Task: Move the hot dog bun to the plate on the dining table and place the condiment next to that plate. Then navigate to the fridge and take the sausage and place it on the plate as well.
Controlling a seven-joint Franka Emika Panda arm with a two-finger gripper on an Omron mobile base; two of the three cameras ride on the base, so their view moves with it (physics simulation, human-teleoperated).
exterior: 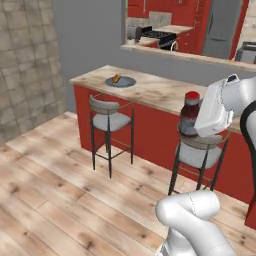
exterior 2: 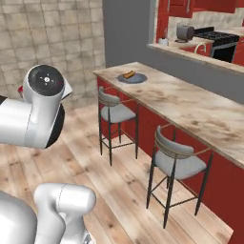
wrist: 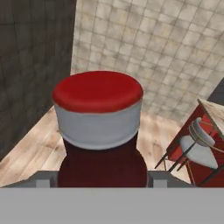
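My gripper (exterior: 194, 125) is shut on the condiment (exterior: 189, 113), a dark red sauce bottle with a red cap, held upright in the air in front of the dining table (exterior: 165, 92). In the hand view the condiment (wrist: 99, 127) sits between my fingers, cap up. The hot dog bun (exterior: 116, 78) lies on the blue-grey plate (exterior: 125, 83) near the table's far left end, well away from my gripper. From the right base view the bun (exterior 2: 128, 74) rests on the plate (exterior 2: 138, 79) at the far end of the table (exterior 2: 190, 102). The grey fridge (exterior: 222, 27) stands beyond the wall opening. The sausage is out of view.
Two grey-seated stools (exterior: 109, 119) (exterior: 200, 150) stand along the table's red base, the nearer one just below the bottle. A tiled wall (exterior: 25, 65) closes the left side. Wooden floor (exterior: 60, 190) lies open in front. A ledge (exterior: 190, 54) and stove (exterior: 160, 35) sit behind the table.
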